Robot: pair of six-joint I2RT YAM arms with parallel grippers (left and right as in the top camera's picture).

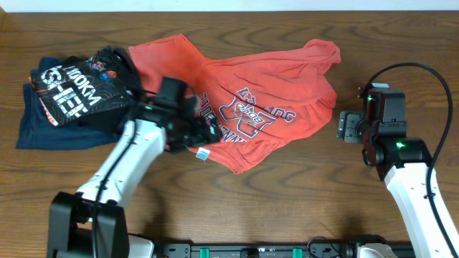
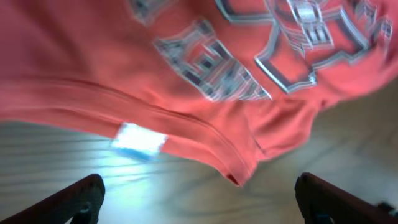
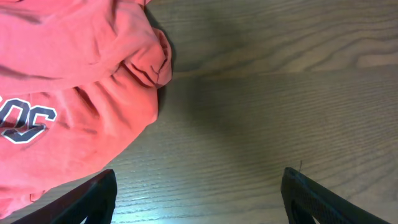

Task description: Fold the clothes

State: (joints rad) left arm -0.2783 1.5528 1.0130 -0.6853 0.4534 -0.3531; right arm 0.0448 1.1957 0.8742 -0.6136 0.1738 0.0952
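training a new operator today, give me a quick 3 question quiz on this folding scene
1. True or false: the right gripper grips the coral-red shirt.
2. The dark garments lie: A) on the left arm's side of the shirt, B) on the right arm's side, C) under the right gripper.
3. Fill in: the left gripper, jaws open, hovers by the shirt's edge near a small white ___.
Key: 1 false, it is open over bare table; 2 A; 3 tag.
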